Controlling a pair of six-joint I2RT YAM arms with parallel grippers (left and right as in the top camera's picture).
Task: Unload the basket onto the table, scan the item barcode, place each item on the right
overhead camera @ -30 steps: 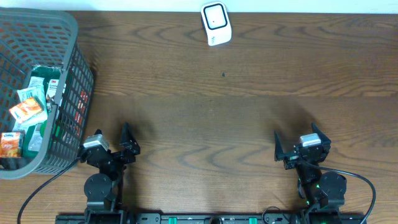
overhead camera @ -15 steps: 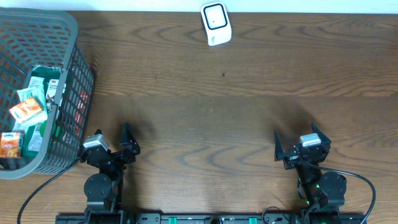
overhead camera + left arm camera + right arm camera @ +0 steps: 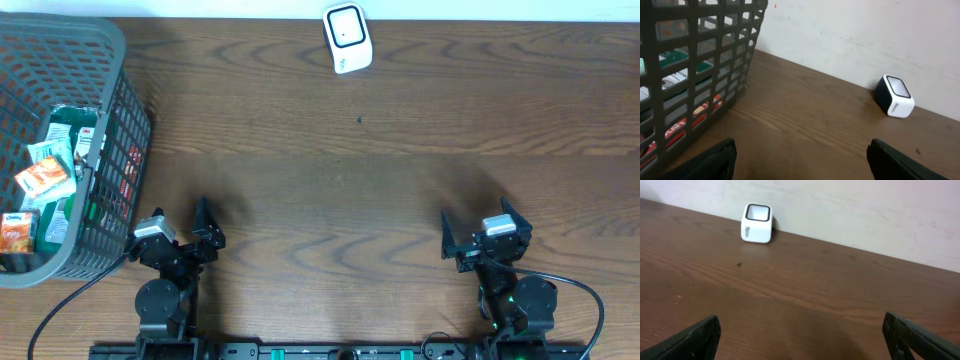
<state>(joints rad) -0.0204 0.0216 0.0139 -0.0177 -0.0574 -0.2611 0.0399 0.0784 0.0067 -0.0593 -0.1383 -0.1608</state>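
Observation:
A white barcode scanner (image 3: 347, 37) with a dark window stands at the table's far edge; it also shows in the left wrist view as the scanner (image 3: 895, 96) and in the right wrist view as the scanner (image 3: 757, 223). Packaged items (image 3: 45, 178) in orange, green and white lie inside a grey basket (image 3: 120, 130) at the left. My left gripper (image 3: 178, 225) rests open near the front edge beside the basket, nothing between its fingers. My right gripper (image 3: 476, 228) is open at the front right, holding nothing.
The basket's mesh wall (image 3: 695, 75) fills the left of the left wrist view, close to my left gripper (image 3: 800, 159). A pale wall (image 3: 850, 210) runs behind the table's far edge. Bare wood (image 3: 340, 200) lies between the arms and the scanner.

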